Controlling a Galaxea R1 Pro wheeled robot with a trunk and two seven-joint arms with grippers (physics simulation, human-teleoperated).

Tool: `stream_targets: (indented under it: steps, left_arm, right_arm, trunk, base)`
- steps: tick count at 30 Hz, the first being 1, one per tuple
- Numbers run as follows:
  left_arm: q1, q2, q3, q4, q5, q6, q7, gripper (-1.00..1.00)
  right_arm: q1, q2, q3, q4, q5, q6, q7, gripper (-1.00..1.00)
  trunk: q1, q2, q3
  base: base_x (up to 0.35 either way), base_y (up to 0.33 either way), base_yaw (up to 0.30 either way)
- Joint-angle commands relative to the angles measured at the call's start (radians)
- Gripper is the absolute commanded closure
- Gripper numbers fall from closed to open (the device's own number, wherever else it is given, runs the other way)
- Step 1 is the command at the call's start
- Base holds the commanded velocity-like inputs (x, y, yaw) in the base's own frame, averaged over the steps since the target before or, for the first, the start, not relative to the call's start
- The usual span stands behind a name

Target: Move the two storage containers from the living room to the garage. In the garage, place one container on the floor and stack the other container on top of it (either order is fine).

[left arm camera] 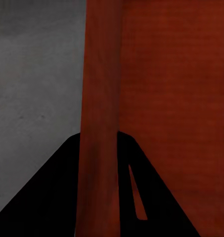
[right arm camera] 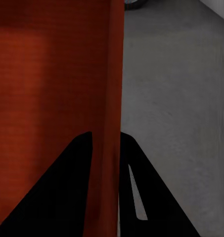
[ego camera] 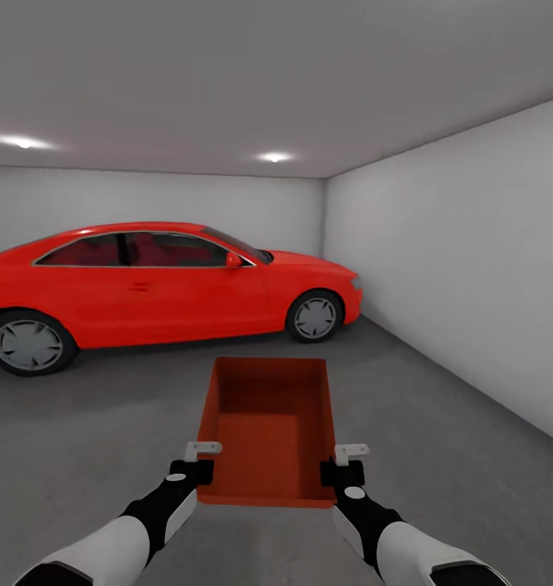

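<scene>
Garage (ego camera: 472,268): white-grey walls, two ceiling lights, dark grey concrete floor (ego camera: 106,423).

One storage container (ego camera: 268,427), orange-red, open top up, is held level above the floor at the 6 o'clock part of the head view, long axis running toward 12 o'clock. No second container is noted here.

Both arms are extended forward and low, forearms converging slightly from the bottom corners, wrists level with the container's near end.

Left gripper (ego camera: 197,465) is clamped on the container's left wall near the near corner; in the left wrist view the wall (left arm camera: 99,123) is seen pinched between the two dark fingers (left arm camera: 52,197).

Right gripper (ego camera: 343,467) is clamped likewise on the right wall; in the right wrist view the wall (right arm camera: 109,123) is seen between its fingers (right arm camera: 156,197), concrete beyond.

A red coupe (ego camera: 163,281) is parked at 10 to 12 o'clock, side-on, nose toward the right wall, well apart from the container.
</scene>
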Motion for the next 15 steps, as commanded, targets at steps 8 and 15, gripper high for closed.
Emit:
stream_targets:
  steps: [8, 15]
  left_arm:
    - [-0.002, 0.002, 0.077, -0.003, -0.006, 0.003, 0.063, 1.00]
    - [-0.001, 0.002, 0.077, -0.003, -0.006, 0.002, 0.063, 1.00]
  right_arm:
    - [-0.001, -0.031, -0.010, 0.002, 0.000, -0.003, -0.055, 1.00]
    - [-0.001, -0.031, -0.010, 0.002, 0.001, -0.003, -0.055, 1.00]
  trunk:
    - [0.001, -0.001, -0.002]
    - [0.001, -0.001, -0.002]
  base:
    - [0.300, 0.218, -0.286]
    - [0.298, 0.222, -0.286]
